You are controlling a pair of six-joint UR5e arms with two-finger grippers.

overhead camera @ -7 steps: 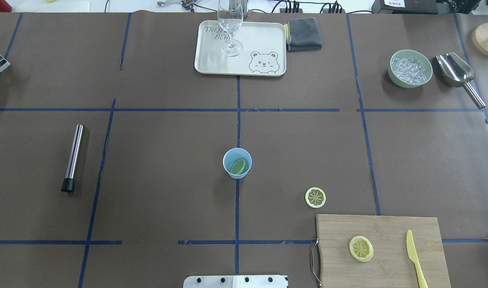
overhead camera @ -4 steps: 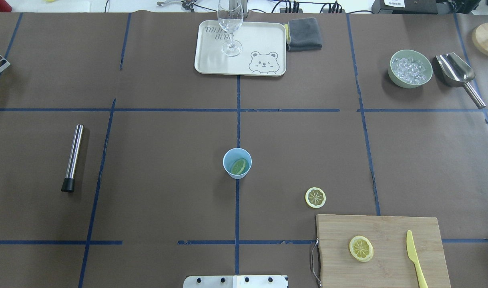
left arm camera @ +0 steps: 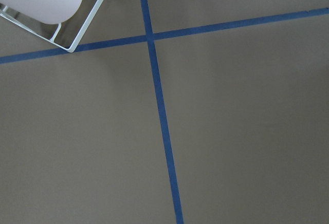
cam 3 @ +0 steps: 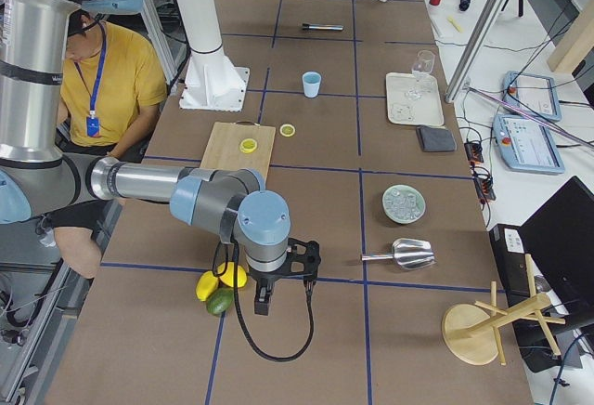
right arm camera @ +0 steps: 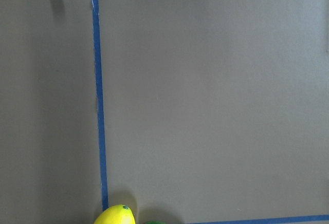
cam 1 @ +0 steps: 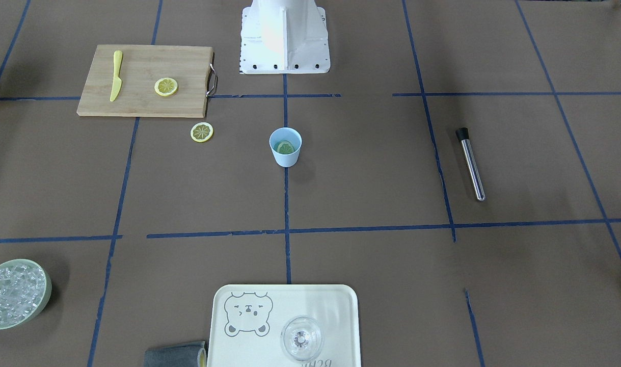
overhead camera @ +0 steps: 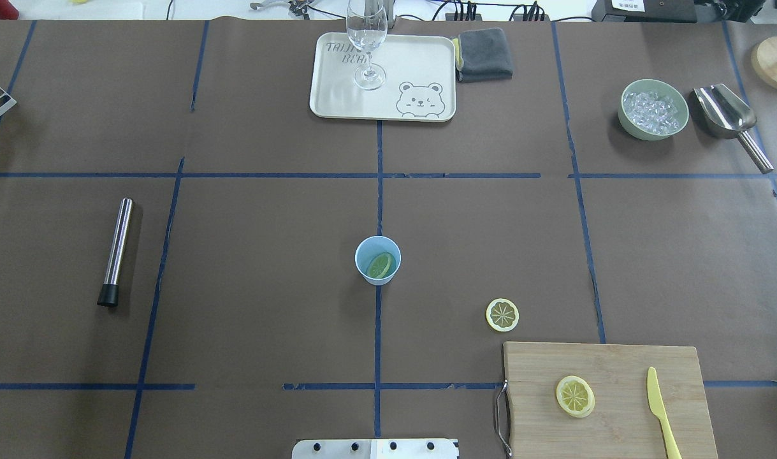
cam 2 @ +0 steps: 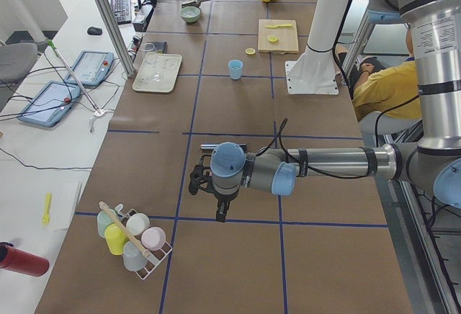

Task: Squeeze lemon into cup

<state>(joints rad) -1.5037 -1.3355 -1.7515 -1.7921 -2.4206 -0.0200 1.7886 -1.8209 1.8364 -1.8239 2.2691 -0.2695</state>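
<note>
Left gripper [cam 2: 221, 217] first: its dark fingers point straight down over the table. They show only in the side view, so I can't tell whether they're apart or together. Behind them the wrist bends down, and the forearm runs level out from the robot's side. A rack [cam 2: 137, 245] of cups sits at the gripper's 8 o'clock in that view, near but not touching.

Over to the right gripper [cam 3: 261, 307], and it's the same picture. The fingers aim at the table and again appear only from the side, so I can't call their state. The wrist is turned down and the forearm stretches out flat from the robot. Some fruit [cam 3: 223, 282] lies just beside it at 10 o'clock in that view.

Both grippers are well apart from the cup [overhead camera: 366, 254]. It is pale blue and stands upright on the centre tape line. A lemon slice [overhead camera: 380, 265] lies inside, tilted against the wall on the 4 o'clock side, its cut face greenish-yellow.

From overhead, a second slice [overhead camera: 502, 314] lies flat on the table at the cup's 4 o'clock, segments up. It is just off the 11 o'clock corner of the board [overhead camera: 617, 370]. A third slice [overhead camera: 575, 396] lies flat on that board, with the knife [overhead camera: 660, 408] at its 3 o'clock.
</note>
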